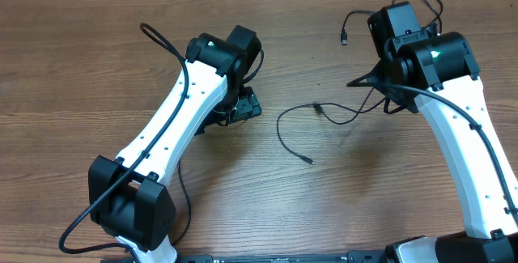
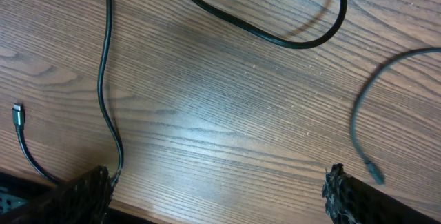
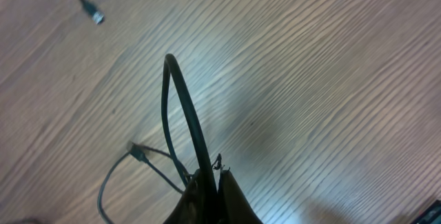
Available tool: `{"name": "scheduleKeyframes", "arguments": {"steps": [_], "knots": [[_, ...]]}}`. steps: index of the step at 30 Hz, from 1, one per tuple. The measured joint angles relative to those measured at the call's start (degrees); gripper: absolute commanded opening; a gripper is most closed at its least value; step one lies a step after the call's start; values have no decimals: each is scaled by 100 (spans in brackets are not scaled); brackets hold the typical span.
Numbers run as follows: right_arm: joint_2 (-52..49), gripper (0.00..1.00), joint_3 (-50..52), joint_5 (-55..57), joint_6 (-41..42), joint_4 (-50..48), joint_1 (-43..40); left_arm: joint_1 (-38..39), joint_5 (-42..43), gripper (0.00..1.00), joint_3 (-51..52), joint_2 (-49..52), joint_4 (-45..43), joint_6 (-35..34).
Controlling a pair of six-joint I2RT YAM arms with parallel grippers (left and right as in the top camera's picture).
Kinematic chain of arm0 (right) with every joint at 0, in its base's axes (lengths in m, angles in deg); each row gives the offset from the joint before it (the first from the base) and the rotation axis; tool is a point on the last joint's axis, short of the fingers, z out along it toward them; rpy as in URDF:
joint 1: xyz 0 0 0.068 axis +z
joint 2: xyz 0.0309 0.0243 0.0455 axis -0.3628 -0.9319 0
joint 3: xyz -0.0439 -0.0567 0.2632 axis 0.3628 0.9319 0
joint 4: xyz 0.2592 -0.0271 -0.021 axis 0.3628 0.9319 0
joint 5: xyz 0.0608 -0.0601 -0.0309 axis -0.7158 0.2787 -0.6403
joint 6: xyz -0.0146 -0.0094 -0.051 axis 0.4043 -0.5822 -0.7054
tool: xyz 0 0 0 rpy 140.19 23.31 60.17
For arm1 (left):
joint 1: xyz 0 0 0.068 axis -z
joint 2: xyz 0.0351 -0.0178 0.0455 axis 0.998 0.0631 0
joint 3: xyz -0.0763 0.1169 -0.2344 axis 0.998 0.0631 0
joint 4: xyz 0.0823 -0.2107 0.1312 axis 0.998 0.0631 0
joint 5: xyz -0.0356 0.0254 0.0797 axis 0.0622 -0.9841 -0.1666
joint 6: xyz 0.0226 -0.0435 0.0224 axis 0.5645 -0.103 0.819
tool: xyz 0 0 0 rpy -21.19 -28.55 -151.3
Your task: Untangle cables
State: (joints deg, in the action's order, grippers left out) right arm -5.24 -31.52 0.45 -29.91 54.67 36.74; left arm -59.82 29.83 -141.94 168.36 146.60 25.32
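Several thin black cables lie on the wooden table. In the overhead view one cable (image 1: 285, 132) curves from a plug (image 1: 317, 109) near the middle down to a plug end (image 1: 310, 161). Another cable (image 1: 353, 14) ends in a plug near the right arm. My right gripper (image 3: 209, 177) is shut on a cable (image 3: 180, 100) that arches up from its tips; overhead it (image 1: 375, 82) sits at the right. My left gripper (image 2: 217, 195) is open wide over bare wood, with one cable (image 2: 103, 79) running beside its left finger (image 2: 89, 195). Overhead, this gripper (image 1: 241, 106) is left of centre.
In the left wrist view a cable loop (image 2: 275, 39) lies ahead, a plug end (image 2: 18, 114) lies at the left and a greyish cable with a plug (image 2: 375, 176) lies near the right finger (image 2: 351, 196). A thick arm cable (image 1: 166, 44) runs along the left arm.
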Motion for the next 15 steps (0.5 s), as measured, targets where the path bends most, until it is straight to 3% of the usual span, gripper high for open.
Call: {"name": "scheduleKeyframes", "arguments": {"steps": [6,12,15], "knots": [[0,10,2,247,15,-481,0,0,0,100,0,0,0,0],[0,12,4,323,-752,-1547,-11,0,0,100,0,0,0,0],[-11,7,4,319,-1141,-2000,-103,0,0,100,0,0,0,0]]}}
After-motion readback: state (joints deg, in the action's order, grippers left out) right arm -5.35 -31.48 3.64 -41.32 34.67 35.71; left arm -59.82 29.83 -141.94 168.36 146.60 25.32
